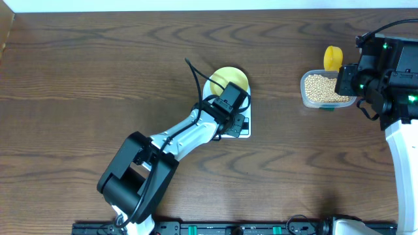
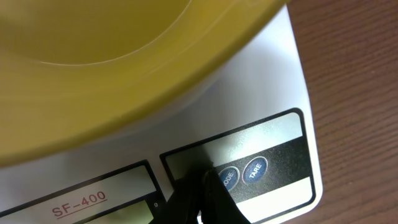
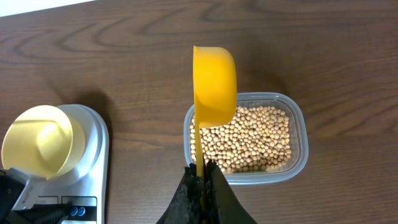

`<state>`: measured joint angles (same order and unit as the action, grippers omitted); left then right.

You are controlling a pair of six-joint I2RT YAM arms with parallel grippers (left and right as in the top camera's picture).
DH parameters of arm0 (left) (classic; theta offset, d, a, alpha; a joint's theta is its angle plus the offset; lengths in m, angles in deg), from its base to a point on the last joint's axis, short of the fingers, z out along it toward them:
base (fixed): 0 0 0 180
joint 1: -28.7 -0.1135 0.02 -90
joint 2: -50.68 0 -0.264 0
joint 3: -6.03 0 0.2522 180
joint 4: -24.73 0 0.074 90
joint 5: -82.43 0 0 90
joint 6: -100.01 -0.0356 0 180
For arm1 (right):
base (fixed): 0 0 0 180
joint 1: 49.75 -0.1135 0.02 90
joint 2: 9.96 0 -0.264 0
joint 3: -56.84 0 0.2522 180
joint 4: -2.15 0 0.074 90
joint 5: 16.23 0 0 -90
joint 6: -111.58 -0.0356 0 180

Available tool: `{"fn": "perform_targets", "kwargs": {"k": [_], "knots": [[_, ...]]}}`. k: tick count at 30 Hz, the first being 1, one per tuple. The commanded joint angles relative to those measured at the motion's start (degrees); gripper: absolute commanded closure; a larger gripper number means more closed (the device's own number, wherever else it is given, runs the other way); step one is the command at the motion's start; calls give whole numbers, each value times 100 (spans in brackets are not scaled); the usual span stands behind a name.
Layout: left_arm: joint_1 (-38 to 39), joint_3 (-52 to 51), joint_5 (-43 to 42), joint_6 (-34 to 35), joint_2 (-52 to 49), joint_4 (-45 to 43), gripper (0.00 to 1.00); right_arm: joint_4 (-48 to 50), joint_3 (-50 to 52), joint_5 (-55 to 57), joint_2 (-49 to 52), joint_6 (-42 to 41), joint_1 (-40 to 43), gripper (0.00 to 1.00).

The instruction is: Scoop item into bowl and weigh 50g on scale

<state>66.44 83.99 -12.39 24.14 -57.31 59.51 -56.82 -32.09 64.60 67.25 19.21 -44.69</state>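
Bright, even light; bowl point(image 2: 93, 56) blurry close-up in L wrist, poss. glare on scale point(image 2: 267, 93).

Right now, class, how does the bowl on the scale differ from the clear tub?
The bowl is round and opaque pale yellow; the tub is rounded-rectangular and clear. The bowl is empty; the tub holds beans. The bowl sits on the scale; the tub sits on the table. Both are open-topped.
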Motion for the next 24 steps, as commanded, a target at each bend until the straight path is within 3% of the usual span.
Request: {"fn": "perform_targets", "kwargs": {"k": [1,6,12,15,19,24], "knots": [[-42,-415,592,52,-852,385,93,-24,-87,26,7,-11,15,99],[-42,-243,590,50,-658,378,93,-24,-87,26,7,-11,15,99],[-42,-140,470,50,717,361,92,-31,-87,26,7,-11,15,99],[-42,-140,378,52,1617,365,83,-39,-87,24,7,-11,15,99],[-105,-140,404,48,2850,540,59,-68,-87,22,7,-11,15,99],[-1303,-140,398,48,3901,1690,56,-188,-87,24,7,-11,15,99]]}}
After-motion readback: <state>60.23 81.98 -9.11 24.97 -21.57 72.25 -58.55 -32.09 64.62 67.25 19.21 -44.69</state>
